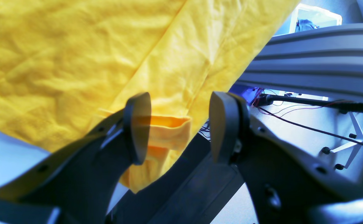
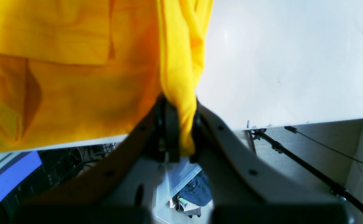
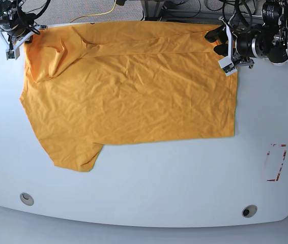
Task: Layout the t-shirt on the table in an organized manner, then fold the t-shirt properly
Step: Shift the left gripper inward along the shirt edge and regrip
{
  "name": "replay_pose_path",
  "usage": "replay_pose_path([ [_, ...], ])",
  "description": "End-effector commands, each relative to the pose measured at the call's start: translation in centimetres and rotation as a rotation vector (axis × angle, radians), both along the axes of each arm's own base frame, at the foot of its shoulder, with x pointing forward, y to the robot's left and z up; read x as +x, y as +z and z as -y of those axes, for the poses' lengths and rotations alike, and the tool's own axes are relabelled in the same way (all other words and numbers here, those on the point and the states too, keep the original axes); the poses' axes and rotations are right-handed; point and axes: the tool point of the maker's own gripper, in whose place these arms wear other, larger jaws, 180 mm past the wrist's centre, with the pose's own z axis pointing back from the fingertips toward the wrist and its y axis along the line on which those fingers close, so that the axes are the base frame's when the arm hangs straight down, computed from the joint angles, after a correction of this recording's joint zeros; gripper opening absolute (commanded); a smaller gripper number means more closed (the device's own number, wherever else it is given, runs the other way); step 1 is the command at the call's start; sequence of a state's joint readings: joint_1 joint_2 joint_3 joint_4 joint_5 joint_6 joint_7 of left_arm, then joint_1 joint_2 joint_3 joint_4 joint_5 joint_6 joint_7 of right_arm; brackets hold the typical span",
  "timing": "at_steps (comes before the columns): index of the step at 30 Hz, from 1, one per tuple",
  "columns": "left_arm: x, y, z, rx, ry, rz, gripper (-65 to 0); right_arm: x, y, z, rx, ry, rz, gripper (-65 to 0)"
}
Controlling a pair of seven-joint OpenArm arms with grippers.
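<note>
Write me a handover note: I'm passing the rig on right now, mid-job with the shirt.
Right gripper: shut on a bunched edge of the t-shirt, at the table's far corner.
Left gripper: jaws open, straddling a hemmed corner of the shirt at the other far corner, not gripping.
Shirt: spread mostly flat on the table, wrinkled, far edge doubled over.
Done: rough layout.
Left: smooth the far edge, then fold.

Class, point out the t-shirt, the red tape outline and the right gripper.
t-shirt (image 3: 134, 96): base view, middle of the body.
red tape outline (image 3: 276, 162): base view, outline's centre.
right gripper (image 2: 178, 124): right wrist view, between fingertips.
</note>
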State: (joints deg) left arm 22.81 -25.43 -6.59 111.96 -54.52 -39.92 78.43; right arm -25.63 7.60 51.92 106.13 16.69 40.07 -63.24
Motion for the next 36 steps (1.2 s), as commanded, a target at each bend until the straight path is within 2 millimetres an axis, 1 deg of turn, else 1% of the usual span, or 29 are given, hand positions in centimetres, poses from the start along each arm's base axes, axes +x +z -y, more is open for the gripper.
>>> replay_pose_path([
  [1, 0.5, 0.7, 0.0, -0.008, -0.006, 0.027, -36.4, 0.4, 0.9, 0.6, -0.027, 0.009, 0.019, -64.8],
  [8, 1.0, 0.8, 0.3, -0.01, 0.004, 0.025, -36.4, 0.4, 0.8, 0.6, -0.025, 0.008, 0.02, -64.8],
  [10, 1.2, 0.8, 0.0, 0.003, 0.013, 0.015, -36.5, 0.4, 0.8, 0.6, -0.025, 0.008, 0.02, -64.8],
  [18, 1.2, 0.7, -0.1, 0.014, 0.044, -0.016, -36.5, 0.4, 0.8, 0.6, -0.025, 0.008, 0.02, -64.8],
  [22, 1.1, 0.6, -0.7, 0.033, 0.042, -0.021, -36.5, 0.4, 0.8, 0.6, -0.025, 0.008, 0.02, -64.8],
  [24, 1.2, 0.6, -0.9, 0.038, 0.046, -0.022, -36.5, 0.4, 0.6, 0.2, -0.015, 0.004, 0.022, -64.8],
  [28, 1.3, 0.6, -1.6, 0.055, 0.101, -0.051, -36.5, 0.3, 0.4, -0.2, -0.004, -0.002, 0.024, -64.8],
  [31, 1.1, 0.4, -1.7, 0.058, 0.143, -0.077, -36.5, 0.3, 0.4, -0.2, -0.004, -0.002, 0.024, -64.8],
  [36, 0.5, 0.1, -1.8, 0.063, 0.163, -0.105, -36.8, 0.2, 0.2, -0.6, 0.008, -0.008, 0.025, -64.8],
])
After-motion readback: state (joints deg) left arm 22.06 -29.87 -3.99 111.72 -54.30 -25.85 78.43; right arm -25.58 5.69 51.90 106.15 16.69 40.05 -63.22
